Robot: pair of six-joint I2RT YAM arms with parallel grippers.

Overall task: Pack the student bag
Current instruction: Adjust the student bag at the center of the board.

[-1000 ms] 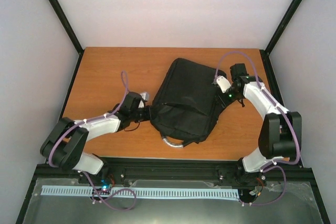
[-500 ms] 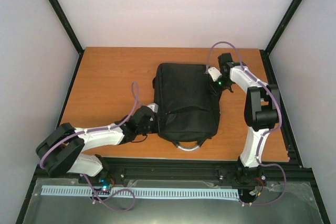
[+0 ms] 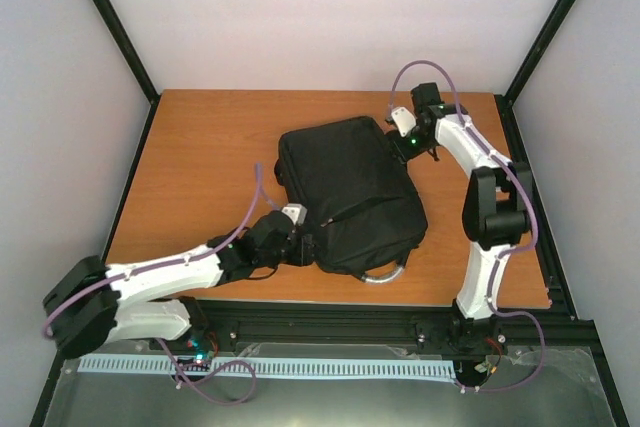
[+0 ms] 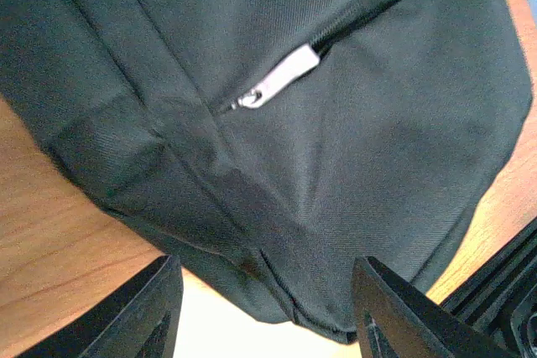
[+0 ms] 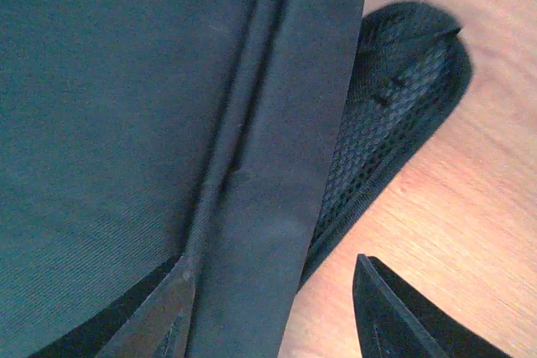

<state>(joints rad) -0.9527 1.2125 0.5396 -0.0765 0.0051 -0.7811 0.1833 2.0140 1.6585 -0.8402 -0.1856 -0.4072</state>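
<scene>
The student bag [image 4: 377, 123] fills nearly the whole view, its black woven fabric running from 9 o'clock across the top to 3 o'clock. A silver zip pull [image 4: 277, 81] lies just above the centre, with the zip line climbing away from it toward 1 o'clock. A stitched seam slants from 11 o'clock down to 6 o'clock, where the bag's rounded edge ends. The orange-brown table [image 4: 50, 232] shows at 8 o'clock and again at 2 o'clock. The left gripper [image 4: 264, 312] sits at 6 o'clock, its two dark fingers [image 4: 151, 308] standing wide apart with nothing pinched between them. A black rail [image 4: 503, 282] crosses at 5 o'clock
</scene>
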